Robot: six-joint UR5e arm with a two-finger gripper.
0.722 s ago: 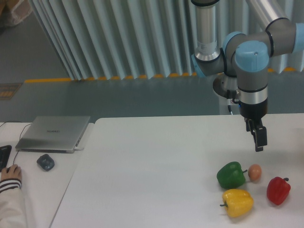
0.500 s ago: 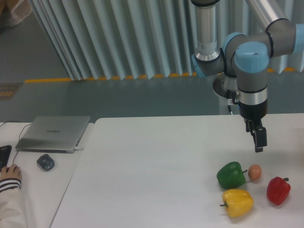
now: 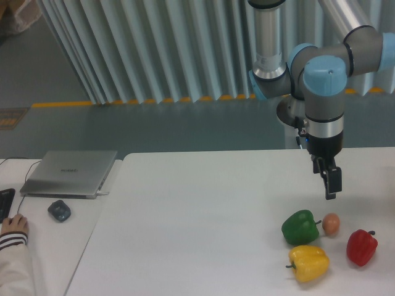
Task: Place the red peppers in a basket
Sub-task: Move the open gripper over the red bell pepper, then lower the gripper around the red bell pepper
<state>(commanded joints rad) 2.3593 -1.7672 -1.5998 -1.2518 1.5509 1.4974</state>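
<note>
Red pepper [image 3: 361, 247]: on table [image 3: 197, 222], near right, beside yellow pepper [image 3: 309, 263]; untouched. Gripper [image 3: 330, 185]: raised, empty, farther back above small egg [image 3: 331, 223] and green pepper [image 3: 300, 227]; finger spacing indiscernible. Basket: none visible. Pickup and placement outstanding.

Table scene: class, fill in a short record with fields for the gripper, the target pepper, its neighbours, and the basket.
gripper: above the table, empty, hanging over the egg; open or shut unclear
target: red pepper, near right edge, untouched
neighbours: green pepper, yellow pepper, small egg beside the green one
basket: none in view
off to the left: laptop, mouse
</note>
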